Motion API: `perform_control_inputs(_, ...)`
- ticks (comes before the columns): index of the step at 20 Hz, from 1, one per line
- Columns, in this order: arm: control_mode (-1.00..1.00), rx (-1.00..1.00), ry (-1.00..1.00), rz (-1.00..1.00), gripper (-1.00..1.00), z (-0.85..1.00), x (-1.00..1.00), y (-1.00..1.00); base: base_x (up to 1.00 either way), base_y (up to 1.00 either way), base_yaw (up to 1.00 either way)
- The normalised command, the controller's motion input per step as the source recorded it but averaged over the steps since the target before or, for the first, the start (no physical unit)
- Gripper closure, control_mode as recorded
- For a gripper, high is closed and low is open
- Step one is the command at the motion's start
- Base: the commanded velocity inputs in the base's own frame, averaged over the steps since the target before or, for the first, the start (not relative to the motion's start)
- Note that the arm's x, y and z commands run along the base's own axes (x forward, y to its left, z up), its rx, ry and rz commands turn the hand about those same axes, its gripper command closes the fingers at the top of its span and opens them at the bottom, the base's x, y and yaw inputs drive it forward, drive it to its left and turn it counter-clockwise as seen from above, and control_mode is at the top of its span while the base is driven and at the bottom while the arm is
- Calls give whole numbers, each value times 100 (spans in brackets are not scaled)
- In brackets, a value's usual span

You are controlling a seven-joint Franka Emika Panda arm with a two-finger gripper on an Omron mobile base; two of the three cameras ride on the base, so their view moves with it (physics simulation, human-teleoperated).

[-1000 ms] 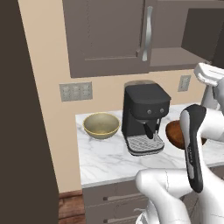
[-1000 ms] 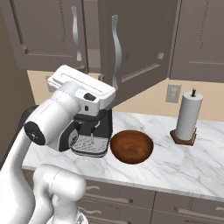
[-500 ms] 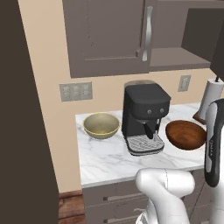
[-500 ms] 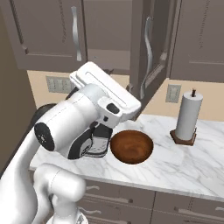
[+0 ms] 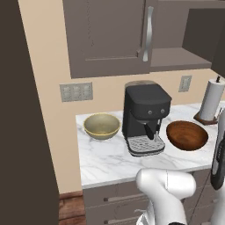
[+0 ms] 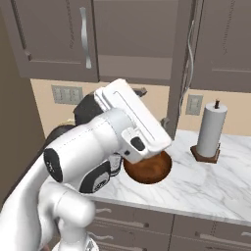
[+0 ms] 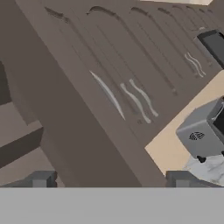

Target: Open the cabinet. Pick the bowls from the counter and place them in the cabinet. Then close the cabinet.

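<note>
The cabinet [image 5: 110, 39] hangs over the counter [image 5: 105, 158]; its left door is closed and its right door [image 6: 182, 68] stands swung out, edge-on in the right base view, baring the shelf [image 5: 176, 57]. An olive-yellow bowl [image 5: 102, 126] sits left of the coffee machine and a reddish-brown bowl [image 5: 186, 135] right of it, both on the marble. The brown bowl [image 6: 156, 169] is partly hidden behind my arm. My gripper [image 7: 110, 180] is open, its fingertips [image 7: 40, 179] far apart with nothing between them, facing dark door panels and a curved silver handle [image 7: 108, 94].
A black coffee machine [image 5: 145, 116] stands between the bowls. A paper towel roll [image 6: 211, 130] on a wooden stand is at the right, near the wall. Grey drawer fronts [image 6: 206, 230] run under the counter. A tall dark panel [image 5: 26, 132] bounds the left side.
The right cabinet door has swung further open, now edge-on. The gripper's jaws have widened and come off the door handle, and the arm has swung right, uncovering the brown bowl in the left base view.
</note>
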Motion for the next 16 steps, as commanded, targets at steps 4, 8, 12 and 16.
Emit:
perform_control_inputs(4, -100, 1, -14, -9, -100, -16, -96, 25, 0, 0, 0)
perform_control_inputs(8, -100, 1, -17, -12, -100, 14, -100, 38, 0, 0, 0)
perform_control_inputs(12, -100, -5, 15, -1, -100, 29, -46, 98, 0, 0, 0)
perform_control_inputs(16, -100, -17, 26, 0, -100, 56, -8, 100, 0, 0, 0)
